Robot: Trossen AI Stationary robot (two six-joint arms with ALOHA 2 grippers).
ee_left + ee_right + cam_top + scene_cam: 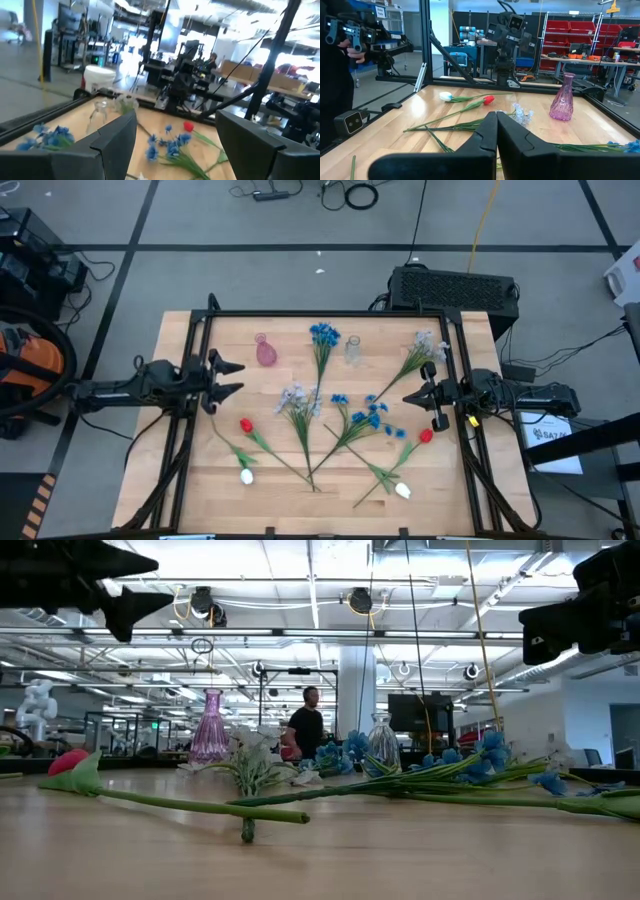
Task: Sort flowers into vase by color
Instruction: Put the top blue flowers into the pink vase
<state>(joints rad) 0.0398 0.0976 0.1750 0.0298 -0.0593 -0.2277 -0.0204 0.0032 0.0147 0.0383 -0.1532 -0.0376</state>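
Loose flowers lie flat on the wooden table (180, 480): a blue cluster (323, 334) at the far middle, another blue cluster (370, 416) in the centre, lavender-white sprays (296, 399) (428, 345), red tulip buds (246, 424) (425, 436) and white tulip buds (246, 476) (402, 491). A pink vase (265, 352) and a clear vase (352, 350) stand upright at the far side. My left gripper (230, 378) hovers open at the left, empty; its wrist view (182, 145) shows the wide gap. My right gripper (408, 397) hovers shut at the right, empty, as its wrist view (496, 127) also shows.
A black frame (320, 313) runs around the table's far and side edges. The flower stems cross each other in the table's middle and near part (310, 470). A black box (455, 288) sits behind the far right corner. A person (306, 725) stands in the room far behind.
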